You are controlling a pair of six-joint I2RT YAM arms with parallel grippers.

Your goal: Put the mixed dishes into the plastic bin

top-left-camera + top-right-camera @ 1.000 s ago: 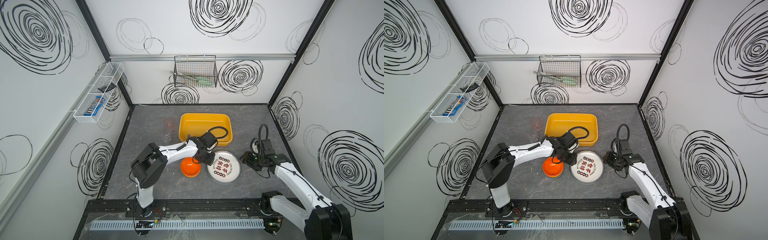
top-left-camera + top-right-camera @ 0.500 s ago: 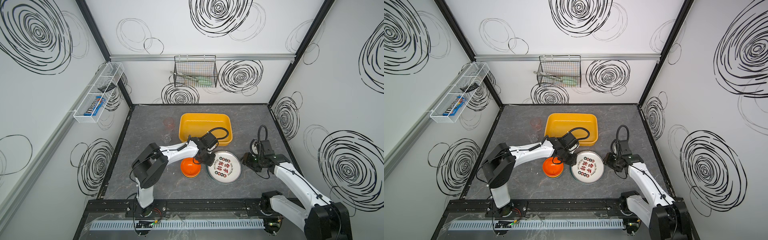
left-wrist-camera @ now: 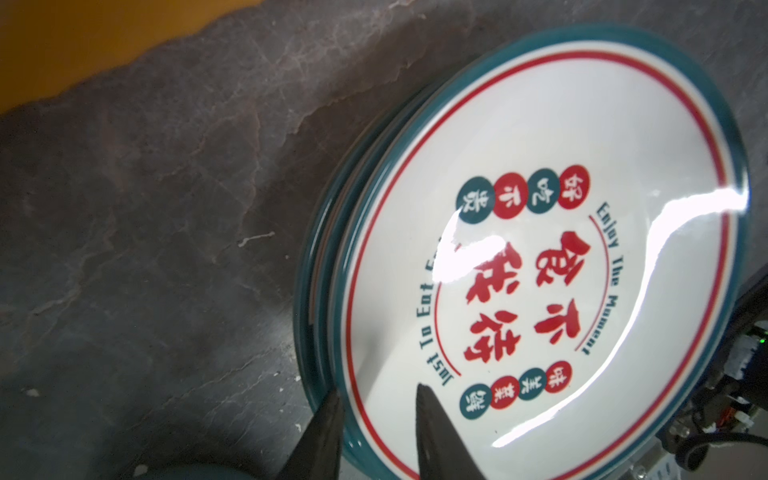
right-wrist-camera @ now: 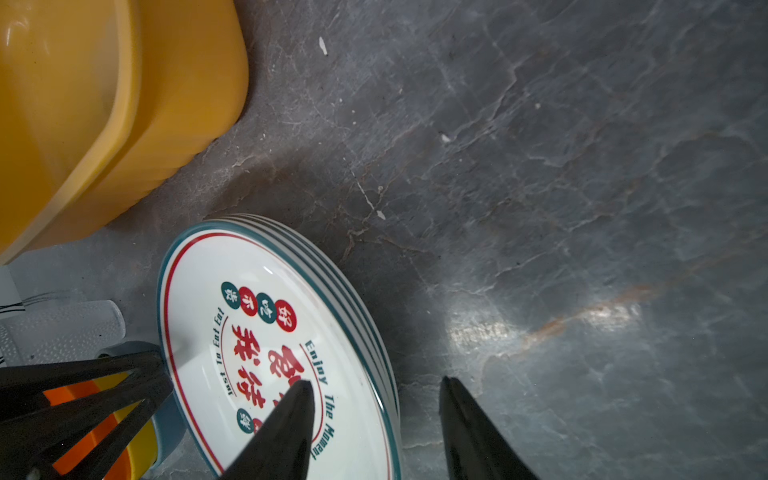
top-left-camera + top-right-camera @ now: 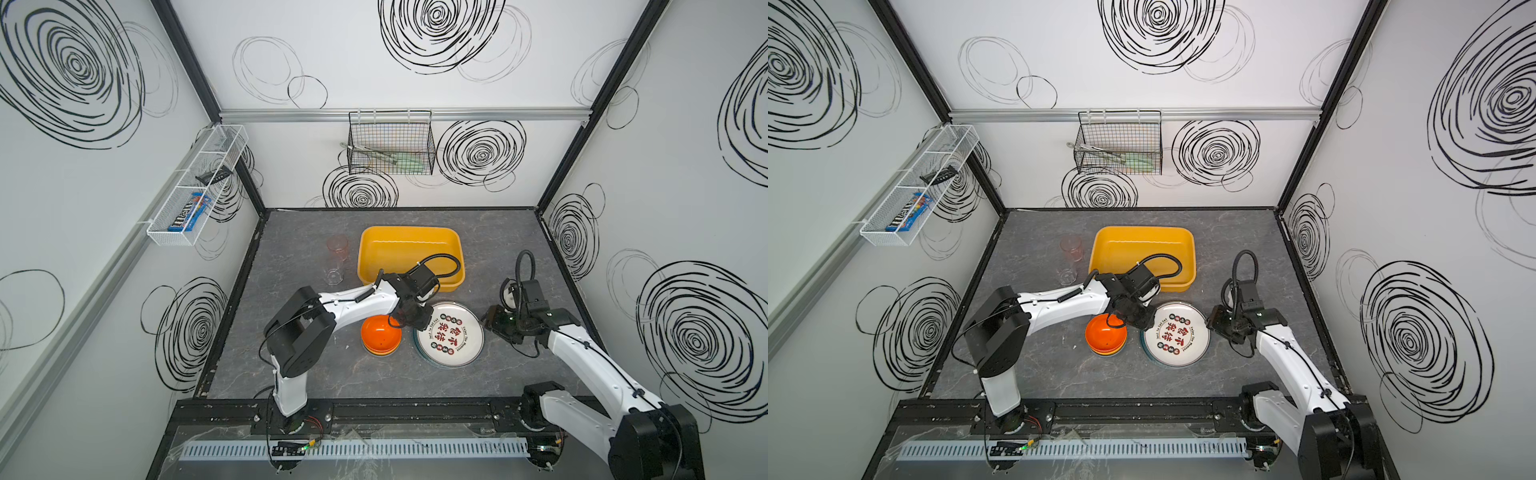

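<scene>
Left gripper (image 3: 376, 399): it is sitting astride the rim of the top plate (image 3: 540, 291), with one finger outside the dark green edge and the other on the white face. The jaws are standing narrowly apart. We cannot tell whether they are pressing the rim.

Right gripper (image 4: 374, 386): released and gripping nothing. Its jaws are standing wide, one finger hanging over the printed face and the other over bare bench (image 5: 291, 357), straddling the opposite edge.

We are seeing the stack of plates (image 5: 449, 339) lying flat on the bench, just in front of the plastic bin (image 5: 409, 230) and outside it. The stack of bowls (image 5: 380, 334), orange on top, is sitting just beside the plates, on their left in both top views. The pinkish cup (image 5: 337, 246) and the clear cup (image 5: 333, 275) are standing upright on the bench just left of the bin.
</scene>
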